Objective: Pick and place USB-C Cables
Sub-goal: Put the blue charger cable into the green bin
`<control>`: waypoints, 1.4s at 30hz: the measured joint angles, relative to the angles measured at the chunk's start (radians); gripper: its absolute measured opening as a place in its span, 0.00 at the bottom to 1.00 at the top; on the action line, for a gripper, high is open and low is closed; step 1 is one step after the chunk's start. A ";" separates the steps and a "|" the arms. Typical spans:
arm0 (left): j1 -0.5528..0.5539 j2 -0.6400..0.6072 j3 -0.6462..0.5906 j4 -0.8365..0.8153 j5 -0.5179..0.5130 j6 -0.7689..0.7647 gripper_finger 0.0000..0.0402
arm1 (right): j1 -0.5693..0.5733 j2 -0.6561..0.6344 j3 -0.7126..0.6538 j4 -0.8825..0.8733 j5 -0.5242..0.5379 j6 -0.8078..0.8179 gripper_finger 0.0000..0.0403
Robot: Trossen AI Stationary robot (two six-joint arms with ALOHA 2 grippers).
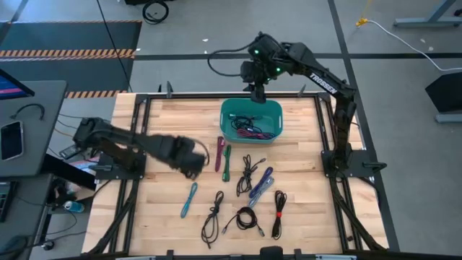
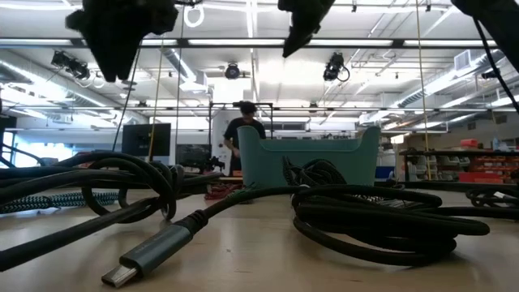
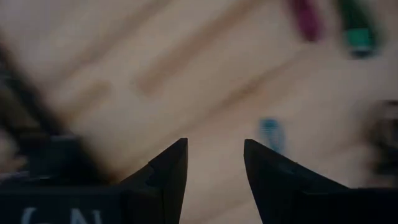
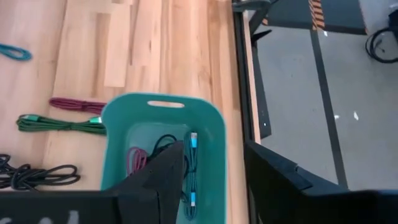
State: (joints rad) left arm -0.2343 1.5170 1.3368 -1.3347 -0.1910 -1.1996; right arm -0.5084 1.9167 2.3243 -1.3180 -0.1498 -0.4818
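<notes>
High view: wooden table (image 1: pixel 159 115), teal bin (image 1: pixel 250 108) near far edge, centre. Bin holds a tangle of cables, black plus reddish. Right wrist view adds a blue cable (image 4: pixel 193 168) and a magenta cable (image 4: pixel 135 160) inside the bin, w/ a black one between.

Right gripper (image 1: pixel 258 91) hangs over bin's far rim. Fingers apart, nothing between them; right wrist view shows the gap over the bin's edge and table side.

Left gripper (image 1: pixel 193 163) is well above table, left of centre, just beside the magenta cable (image 1: pixel 219 153) and green cable (image 1: pixel 227 160), which lie side by side in front of the bin. Left wrist view badly smeared; fingers (image 3: pixel 168 171) look spread w/ bare wood between, prob. empty.

Rest of USB-C cables on table, nearer side: light blue cable (image 1: pixel 189 199), black bundles (image 1: pixel 212 217), (image 1: pixel 246 219), (image 1: pixel 248 172), purple/blue pair (image 1: pixel 260 185), black one w/ red tie (image 1: pixel 279 214).

Low view: black coils (image 2: pixel 381 219) and a grey plug (image 2: pixel 150 253) up close, bin behind; a person (image 2: pixel 243 130) stands in the room beyond.
</notes>
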 joint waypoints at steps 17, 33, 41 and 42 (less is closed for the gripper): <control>-0.275 0.020 -0.477 0.730 0.149 -0.867 0.41 | -0.037 0.005 -0.001 -0.008 -0.026 -0.017 0.43; -0.244 0.035 -0.530 0.845 0.155 -0.691 0.41 | -0.037 0.005 -0.001 -0.011 -0.037 -0.045 0.43; -0.246 0.035 -0.530 0.839 0.155 -0.533 0.41 | -0.036 0.005 -0.001 -0.007 -0.036 -0.045 0.43; -0.246 0.035 -0.530 0.839 0.155 -0.524 0.41 | -0.036 0.005 -0.001 -0.007 -0.036 -0.045 0.43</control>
State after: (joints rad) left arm -0.4801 1.5520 0.8070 -0.4957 -0.0357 -1.7238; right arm -0.5447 1.9221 2.3238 -1.3245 -0.1860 -0.5266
